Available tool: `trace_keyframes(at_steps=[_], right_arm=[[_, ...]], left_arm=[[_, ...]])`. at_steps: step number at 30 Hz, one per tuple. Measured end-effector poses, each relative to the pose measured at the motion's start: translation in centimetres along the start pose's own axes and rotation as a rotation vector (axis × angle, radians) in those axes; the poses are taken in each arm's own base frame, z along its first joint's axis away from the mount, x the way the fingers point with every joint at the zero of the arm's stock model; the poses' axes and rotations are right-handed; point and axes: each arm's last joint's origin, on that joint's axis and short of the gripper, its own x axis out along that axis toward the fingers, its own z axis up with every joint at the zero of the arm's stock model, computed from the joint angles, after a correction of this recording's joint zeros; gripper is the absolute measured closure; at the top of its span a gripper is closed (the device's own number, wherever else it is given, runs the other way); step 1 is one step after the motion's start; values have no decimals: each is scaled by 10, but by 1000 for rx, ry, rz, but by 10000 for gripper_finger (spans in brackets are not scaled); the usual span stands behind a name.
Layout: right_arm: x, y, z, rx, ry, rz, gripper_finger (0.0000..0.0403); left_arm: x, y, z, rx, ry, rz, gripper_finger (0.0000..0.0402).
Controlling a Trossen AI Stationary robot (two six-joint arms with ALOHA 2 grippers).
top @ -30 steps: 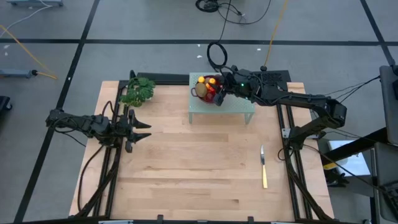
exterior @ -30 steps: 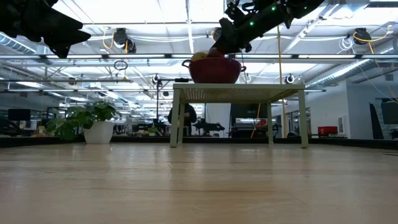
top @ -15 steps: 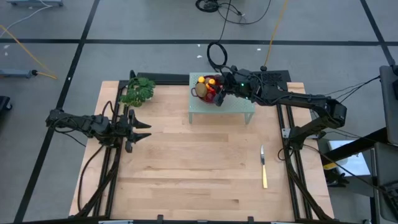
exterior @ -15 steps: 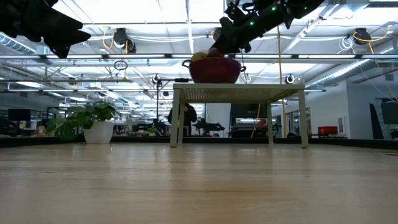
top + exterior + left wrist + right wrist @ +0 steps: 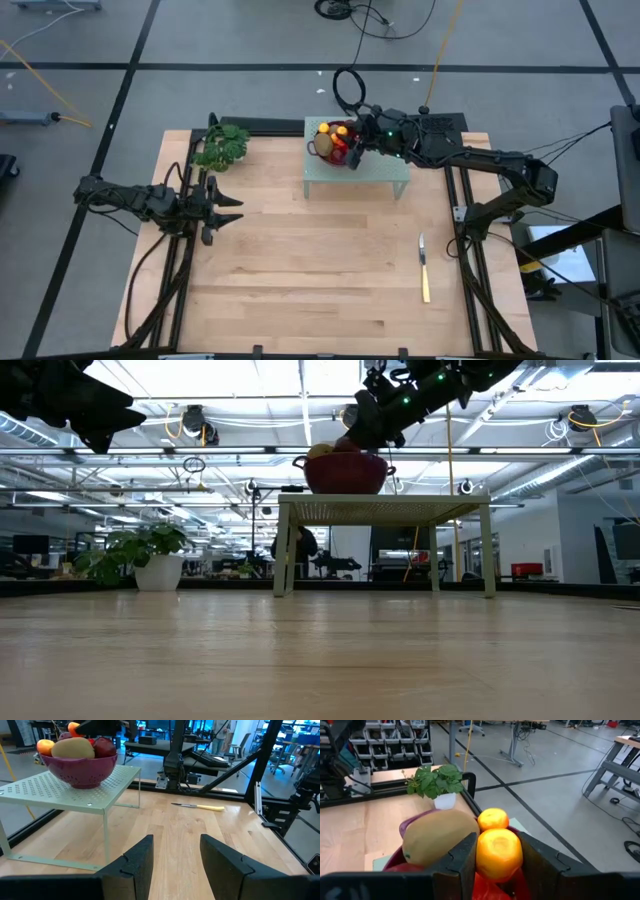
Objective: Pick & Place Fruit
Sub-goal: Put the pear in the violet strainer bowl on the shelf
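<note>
Wooden table [image 5: 320, 270] holds no fruit; all sits in our bowl [image 5: 82, 770]. Right jaws point at one orange [image 5: 499, 852]; left jaws stand apart.

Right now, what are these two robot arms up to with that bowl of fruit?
The right gripper is reaching into the purple bowl, which sits on a small pale green stand at the far side of the wooden table. Its fingers are part open close to an orange fruit at the top of the pile, not yet lifted away. The left gripper waits open above the table's left side, holding nothing. A potted plant and a knife lie untouched.
</note>
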Motion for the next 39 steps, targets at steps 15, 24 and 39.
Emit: trace_keyframes(at_steps=[15, 24, 39], right_arm=[[0, 0, -1, 5, 8, 1, 260], [0, 0, -1, 22, 8, 1, 217], [0, 0, 2, 19, -23, -4, 216]], left_arm=[[0, 0, 0, 0, 0, 0, 240], [0, 0, 0, 0, 0, 0, 240], [0, 0, 0, 1, 0, 0, 240]])
